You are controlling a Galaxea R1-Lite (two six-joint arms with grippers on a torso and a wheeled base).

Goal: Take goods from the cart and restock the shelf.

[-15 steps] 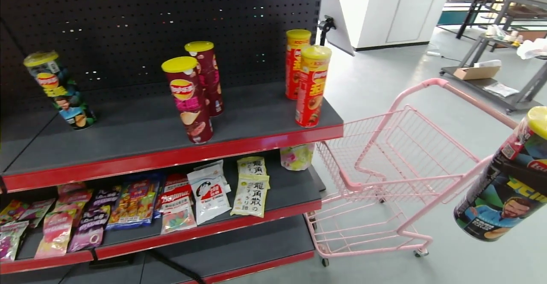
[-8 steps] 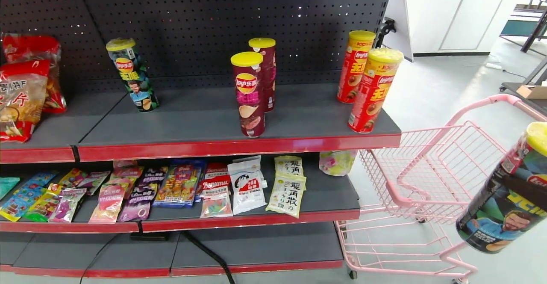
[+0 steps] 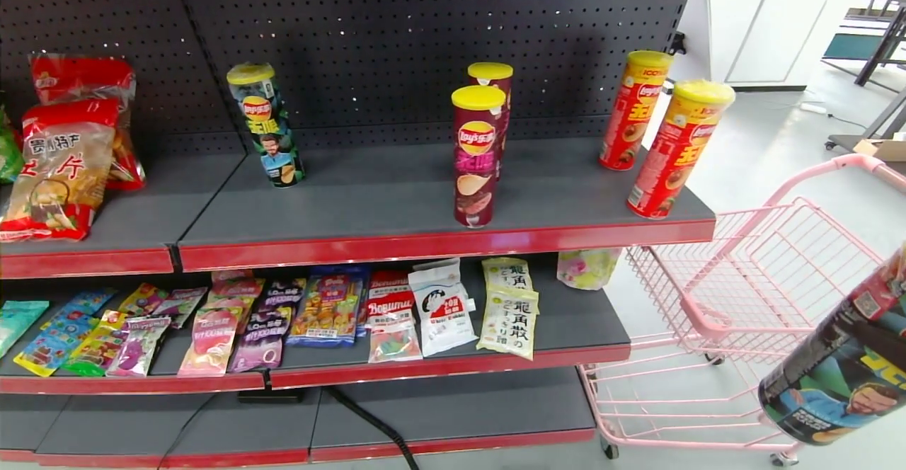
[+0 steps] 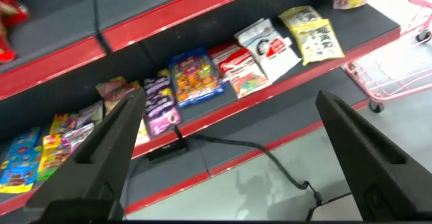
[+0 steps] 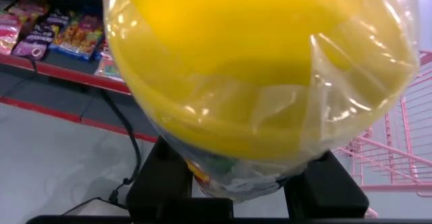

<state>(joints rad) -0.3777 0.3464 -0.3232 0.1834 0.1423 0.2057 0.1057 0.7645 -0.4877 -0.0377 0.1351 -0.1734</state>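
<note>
The right gripper [image 5: 239, 187] was clamped on the held can [image 3: 842, 364], its black fingers [image 5: 162, 187] pressing the tube from either side just below the lid. In the right wrist view the can's yellow lid sat under crinkled clear film. The left gripper [image 4: 229, 150] was spread wide, with nothing between its fingers, and hung in front of the lower shelves.

The held can's dark label showed a drawn man in blue, yellow lettering and a small square code. The print is not read off here. In the head view the can was tilted, its long axis running diagonally. The base pointed down toward the floor and the lid end rose to the robot's right. It hung at the robot's right, in front of the pink cart [image 3: 701, 318], well apart from the shelf [image 3: 368, 201].

Five cans stood upright on the top board, all with yellow lids:
- one matching dark can [image 3: 267, 124] toward the left
- two maroon cans [image 3: 476, 155], one behind the other, in the middle
- two red-orange cans [image 3: 678, 150] near the right end

Two red snack bags [image 3: 60, 165] leaned at the far left. On the board below lay a row of flat packets [image 3: 325, 311], too many and too overlapped to count surely. Among them were one white packet and two pale yellow packets with large dark characters. A black cable [image 3: 368, 420] ran across the lowest board.
</note>
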